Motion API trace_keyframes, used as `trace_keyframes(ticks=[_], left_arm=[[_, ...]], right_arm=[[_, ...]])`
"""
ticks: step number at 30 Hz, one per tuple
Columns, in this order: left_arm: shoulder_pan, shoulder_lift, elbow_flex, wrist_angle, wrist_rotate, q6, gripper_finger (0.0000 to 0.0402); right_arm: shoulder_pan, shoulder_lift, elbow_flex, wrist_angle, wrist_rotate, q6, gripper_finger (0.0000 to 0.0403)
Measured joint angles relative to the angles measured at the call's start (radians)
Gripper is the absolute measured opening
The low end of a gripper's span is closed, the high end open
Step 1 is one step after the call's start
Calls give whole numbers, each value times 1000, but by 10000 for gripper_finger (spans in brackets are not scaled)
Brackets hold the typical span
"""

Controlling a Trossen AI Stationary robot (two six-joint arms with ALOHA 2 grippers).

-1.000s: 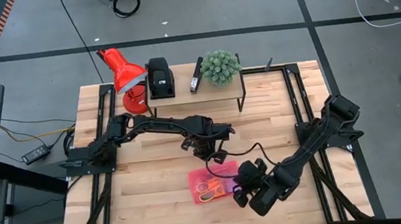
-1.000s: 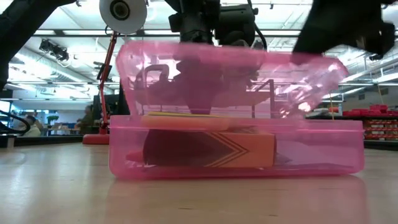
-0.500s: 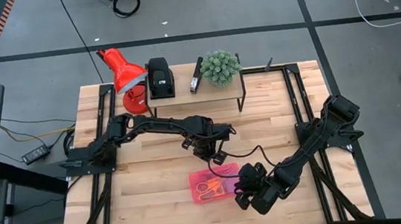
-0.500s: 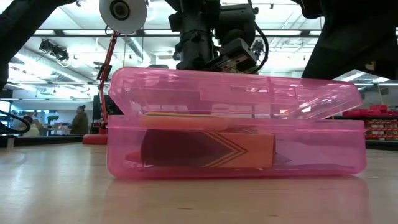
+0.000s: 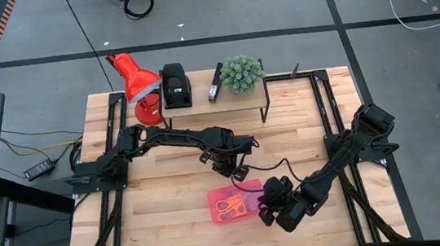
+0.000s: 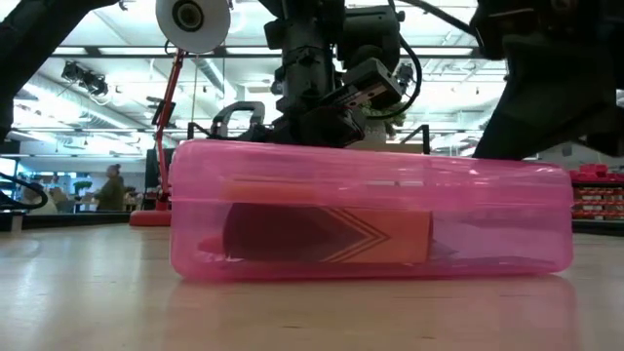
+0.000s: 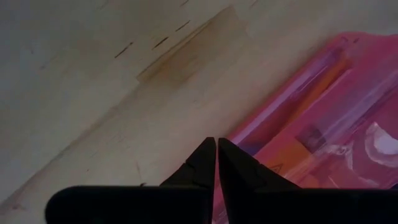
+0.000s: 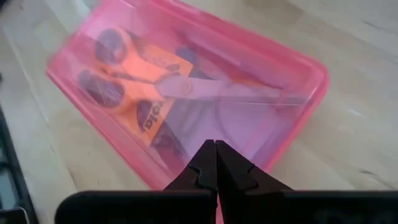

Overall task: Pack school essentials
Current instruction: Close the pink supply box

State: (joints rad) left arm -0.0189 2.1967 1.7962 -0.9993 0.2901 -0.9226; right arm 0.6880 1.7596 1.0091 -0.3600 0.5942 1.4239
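Observation:
A pink see-through pencil case (image 5: 230, 204) lies flat on the table with its lid (image 6: 370, 161) down. Through the lid I see orange-handled scissors (image 8: 127, 74), and through the front wall the crayon box (image 6: 331, 234). The pencils, pen, eraser and notepad cannot be made out. My left gripper (image 5: 240, 172) is shut, its tips (image 7: 216, 144) at the case's far long edge (image 7: 249, 134). My right gripper (image 5: 263, 203) is shut, its tips (image 8: 214, 146) over the lid near the case's right end (image 8: 292, 112). My left gripper comes from above and from the far side, with its shut tips at the case's far edge. I cannot tell whether it touches. My right gripper points down on the lid's right end (image 8: 249, 134) from the table's right. I cannot tell whether its tips touch the lid.
At the table's far edge stand a red lamp (image 5: 133, 79) and a low shelf (image 5: 214, 101) with two black desk devices and a small green plant (image 5: 242, 73). Bare wood lies left of and in front of the case. Metal frame rails (image 5: 331, 128) run along both sides.
The case's lid, half raised a second ago, has swung down toward the near side and now lies shut on the case. The case itself has stayed in place. My left gripper has kept almost where it was; my right gripper has come down.

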Motion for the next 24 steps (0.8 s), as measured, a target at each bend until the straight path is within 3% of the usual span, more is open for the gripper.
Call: trace_keyframes(ticks=[5, 16, 24], left_arm=[[0, -16, 0, -1, -7, 0, 22], [1, -122, 1, 1, -99, -8, 21], [-121, -238, 0, 2, -181, 100, 11]], right_arm=[[2, -5, -55, 107, -6, 12, 6], [-7, 0, -29, 96, -13, -71, 6], [-6, 0, -28, 99, -38, -66, 6]])
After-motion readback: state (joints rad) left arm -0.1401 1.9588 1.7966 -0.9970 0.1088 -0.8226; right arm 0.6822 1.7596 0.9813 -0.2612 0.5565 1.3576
